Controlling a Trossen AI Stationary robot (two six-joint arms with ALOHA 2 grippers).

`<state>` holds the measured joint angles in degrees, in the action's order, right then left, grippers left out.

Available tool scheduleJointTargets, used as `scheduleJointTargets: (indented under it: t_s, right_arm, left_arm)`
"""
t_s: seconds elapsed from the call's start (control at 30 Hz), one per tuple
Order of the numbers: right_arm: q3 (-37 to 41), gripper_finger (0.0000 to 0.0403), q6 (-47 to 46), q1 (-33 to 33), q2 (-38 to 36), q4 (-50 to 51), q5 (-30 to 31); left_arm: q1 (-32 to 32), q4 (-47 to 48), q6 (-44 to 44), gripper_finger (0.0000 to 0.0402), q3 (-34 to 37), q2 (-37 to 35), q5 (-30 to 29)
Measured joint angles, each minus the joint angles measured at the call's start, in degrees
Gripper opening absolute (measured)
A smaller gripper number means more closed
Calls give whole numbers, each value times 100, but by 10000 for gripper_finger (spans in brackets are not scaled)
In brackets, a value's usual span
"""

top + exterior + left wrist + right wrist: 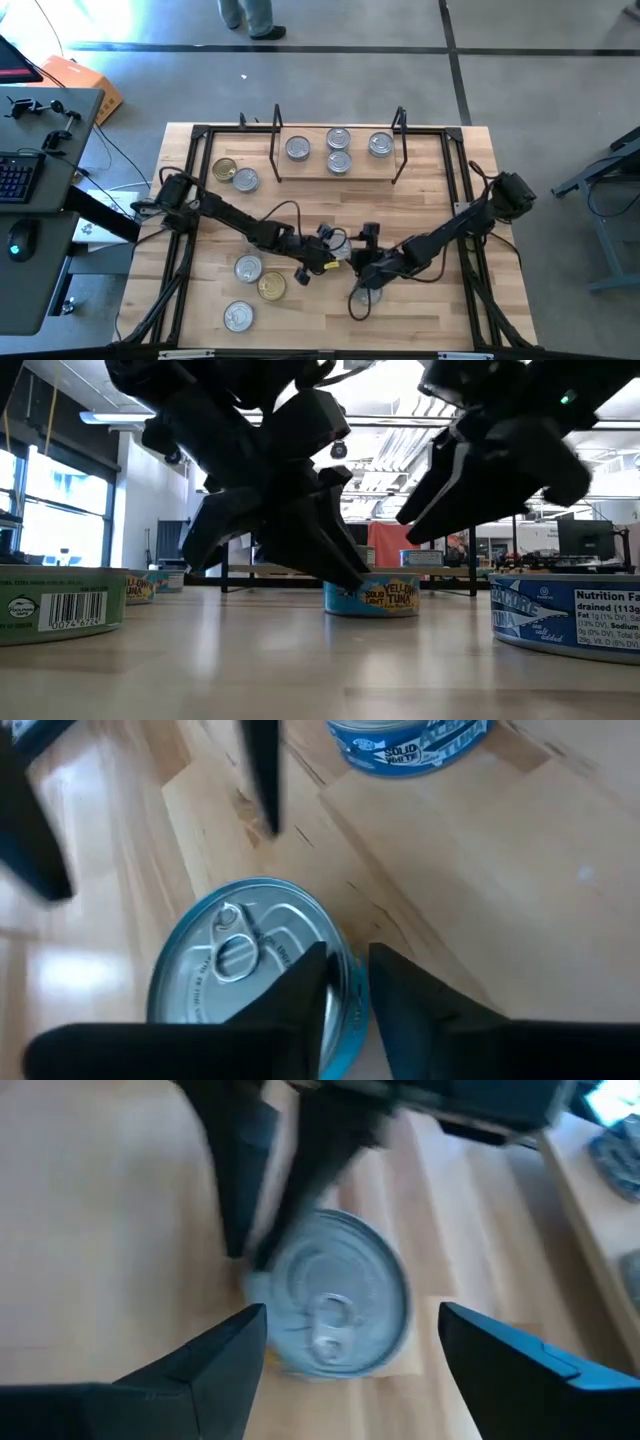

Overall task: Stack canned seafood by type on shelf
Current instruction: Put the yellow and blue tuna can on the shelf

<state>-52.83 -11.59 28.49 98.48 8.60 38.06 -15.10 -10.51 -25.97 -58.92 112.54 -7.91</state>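
1. At the left edge of the desk [180, 300], find a gold-lidded tin [226, 169] touching a silver-lidded tin [245, 180], both lying off the shelf.
2. Nearer the front edge on the left, note three more tins well apart from that pair: a silver one [248, 268], a gold one [271, 287] just beside it, and another silver one [238, 316] closest to the front.
3. Follow the left arm in from the left side to mid-desk. The left tool [347, 955] sits at the rim of the central tin [245, 980], which lies flat with its pull-tab lid up. You cannot tell whether this tool pinches the tin or has let go.
4. Check the shelf [300, 175] at the back centre. It carries four silver-lidded tins [339, 150]: one to the left, two in the middle one behind the other, and one to the right. None is stacked on another.
5. Move to the right arm, which reaches in from the right side. The right tool [350, 1315] is spread wide, still in the air short of the same central tin, touching neither side.
6. Under the right arm, near the front, one further tin [365, 297] rests on the desk.
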Motion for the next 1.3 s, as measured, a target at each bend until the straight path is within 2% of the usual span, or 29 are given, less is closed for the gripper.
scheduleJointTargets:
  t_s: [0.17,0.3,0.53,0.7,0.77,0.87,1.0,1.1,1.3]
  right_arm:
    - [21,286,125,-234,0,-47,211]
    - [21,286,142,-324,0,-124,222]
    - [-82,286,178,-15,0,-114,191]
    - [-158,286,1440,236,20,-46,-573]
    - [-158,286,1764,299,111,-49,-403]
    - [-158,286,1932,288,296,-62,218]
    - [-158,286,1929,130,519,-107,788]
    - [-166,286,1790,7,616,-224,729]
    - [-179,279,1614,-181,800,-776,525]
  left_arm:
    - [80,-6,-220,8,0,-16,43]
    - [171,3,-7,5,0,-20,319]
    - [178,-6,184,1,4,-44,207]
    - [264,158,1250,0,26,-323,-161]
    - [325,95,1603,0,20,-452,-150]
    - [370,81,1766,0,17,-520,-117]
    - [433,48,1969,0,24,-597,87]
    - [467,23,2130,0,20,-615,333]
    - [429,-171,2147,0,17,-613,361]
